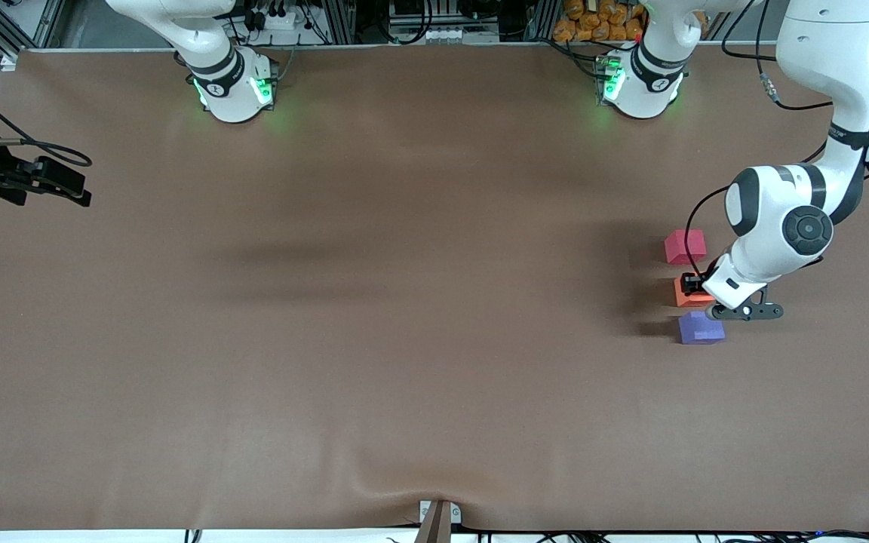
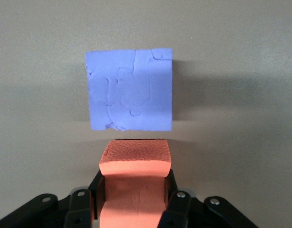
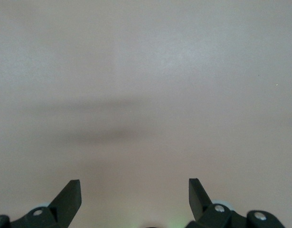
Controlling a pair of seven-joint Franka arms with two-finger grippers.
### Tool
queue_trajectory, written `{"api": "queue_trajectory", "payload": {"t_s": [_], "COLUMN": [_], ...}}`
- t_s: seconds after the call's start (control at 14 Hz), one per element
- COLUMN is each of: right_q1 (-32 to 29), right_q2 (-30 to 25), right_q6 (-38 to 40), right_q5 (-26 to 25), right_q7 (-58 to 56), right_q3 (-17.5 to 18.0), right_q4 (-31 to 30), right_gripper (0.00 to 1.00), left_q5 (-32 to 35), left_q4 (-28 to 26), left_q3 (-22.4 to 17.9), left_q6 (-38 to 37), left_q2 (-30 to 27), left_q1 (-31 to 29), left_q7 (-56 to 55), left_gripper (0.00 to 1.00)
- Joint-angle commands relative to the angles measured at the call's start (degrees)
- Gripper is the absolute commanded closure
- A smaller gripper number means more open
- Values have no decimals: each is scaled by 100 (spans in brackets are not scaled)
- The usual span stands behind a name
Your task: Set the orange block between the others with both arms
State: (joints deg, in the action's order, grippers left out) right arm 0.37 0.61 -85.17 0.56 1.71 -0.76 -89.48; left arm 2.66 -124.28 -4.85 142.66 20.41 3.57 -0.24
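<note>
The orange block [image 1: 685, 296] sits in the gap between the pinkish-red cube [image 1: 685, 246] and the purple-blue cube [image 1: 700, 328], which lies nearest the front camera, at the left arm's end of the table. My left gripper [image 1: 697, 291] is down on the orange block and opening around it. In the left wrist view its black fingers [image 2: 99, 190] are on both sides of the orange block [image 2: 134, 161], with the purple-blue cube [image 2: 131, 90] just past it. My right gripper [image 1: 57, 183] waits open over the right arm's end of the table; it [image 3: 135, 190] holds nothing.
A brown cloth [image 1: 374, 317] covers the table, with a wrinkle near the front edge [image 1: 397, 486] by a small bracket [image 1: 438, 519]. Cables and orange items [image 1: 600, 19] lie past the table's back edge, by the arm bases.
</note>
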Motion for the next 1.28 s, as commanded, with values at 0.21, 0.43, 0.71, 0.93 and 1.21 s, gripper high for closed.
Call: {"api": "queue_trajectory", "payload": {"t_s": [0.21,0.43,0.71,0.93,1.21], "right_q1": [-80,-80,-107,-107,-98], "right_q2": [53,211,369,492,607], "right_q6": [-43,-52,-70,-70,-131], "right_q5": [-3,23,225,260,269], "right_q7": [32,32,23,23,23], "right_q3": [50,58,50,50,50], "right_q4": [-17,-17,1,1,1], "right_gripper": [0,0,0,0,0], "left_q5": [24,24,24,42,42], "left_q4": [62,280,1255,1801,2328], "left_q3": [72,72,72,63,54], "left_q6": [43,-254,-1396,-1776,-1864], "left_q2": [-89,-230,-283,-283,-283], "left_q1": [-76,-84,-67,-58,-58], "left_q7": [112,121,121,121,174], "left_gripper": [0,0,0,0,0]}}
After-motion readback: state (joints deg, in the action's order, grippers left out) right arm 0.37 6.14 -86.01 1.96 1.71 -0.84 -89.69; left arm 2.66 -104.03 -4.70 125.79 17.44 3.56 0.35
